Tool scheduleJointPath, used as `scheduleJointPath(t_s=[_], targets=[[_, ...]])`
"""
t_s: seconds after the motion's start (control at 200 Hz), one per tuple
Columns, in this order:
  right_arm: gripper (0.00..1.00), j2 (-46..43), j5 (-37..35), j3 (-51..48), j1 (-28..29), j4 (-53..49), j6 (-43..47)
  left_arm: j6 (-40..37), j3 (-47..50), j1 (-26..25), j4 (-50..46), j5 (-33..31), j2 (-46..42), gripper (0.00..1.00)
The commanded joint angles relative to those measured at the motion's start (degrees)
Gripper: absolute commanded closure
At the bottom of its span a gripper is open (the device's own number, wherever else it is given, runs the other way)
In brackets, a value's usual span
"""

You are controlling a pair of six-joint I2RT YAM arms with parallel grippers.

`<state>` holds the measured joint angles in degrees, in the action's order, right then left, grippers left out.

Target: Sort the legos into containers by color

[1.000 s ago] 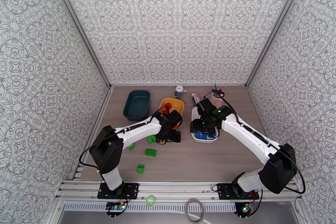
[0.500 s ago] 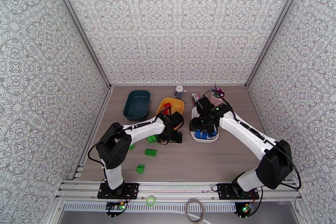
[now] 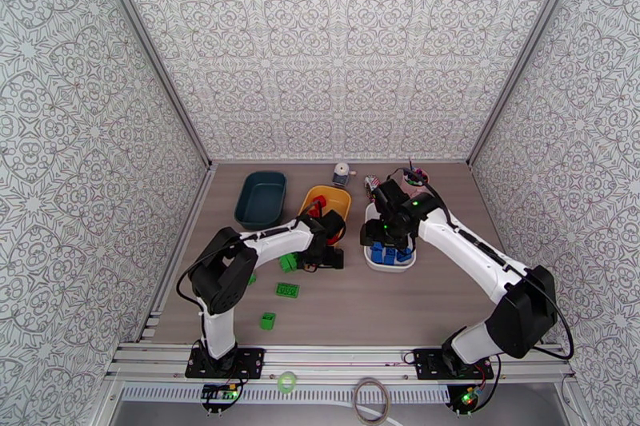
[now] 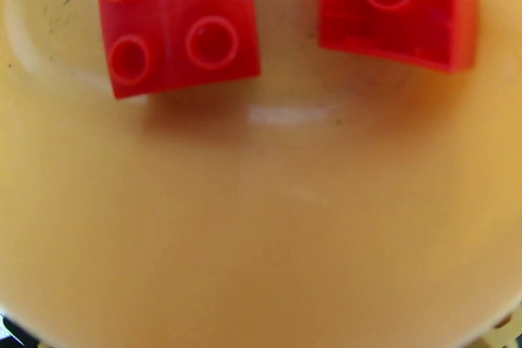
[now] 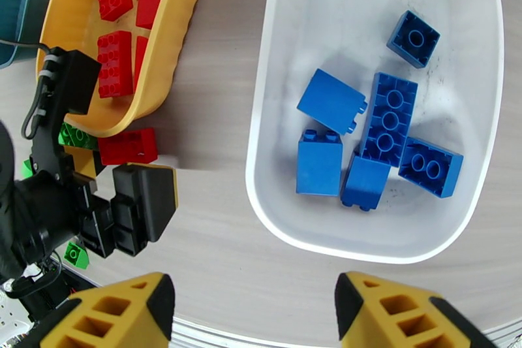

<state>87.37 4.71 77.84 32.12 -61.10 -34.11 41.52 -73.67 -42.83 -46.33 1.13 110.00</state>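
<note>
The yellow tray holds several red legos, and two of them show very close in the left wrist view. My left gripper is at that tray's near end, its jaws hidden. A red lego sits just outside the yellow rim beside it, and I cannot tell whether it is held. Above the white tray, which holds several blue legos, my right gripper is open and empty. The dark teal tray looks empty. Green legos lie on the table.
The green bricks lie scattered near the left arm. A pink cup of pens and a small white bottle stand at the back, close to the trays. The patterned walls close in the table on three sides.
The left arm's elbow has swung right and forward while its gripper stayed at the yellow tray's near end. The right gripper has edged slightly toward the back over the white tray.
</note>
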Motion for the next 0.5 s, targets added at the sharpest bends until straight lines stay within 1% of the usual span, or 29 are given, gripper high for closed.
scheduleJointPath(t_s=[0.0,0.325,0.495], targets=[[0.31,0.6,-0.4,1.9,-0.5,-1.4,0.1,-1.6,-1.5,0.6,1.0,-1.6,1.6,0.06],[0.31,0.0,-0.2,2.0,-0.5,-2.0,0.1,-0.9,-3.0,0.6,2.1,-3.6,2.6,0.12],[0.31,-0.2,0.2,2.0,-0.5,-2.4,0.0,-0.1,-3.0,0.5,3.0,-3.6,3.1,0.14]])
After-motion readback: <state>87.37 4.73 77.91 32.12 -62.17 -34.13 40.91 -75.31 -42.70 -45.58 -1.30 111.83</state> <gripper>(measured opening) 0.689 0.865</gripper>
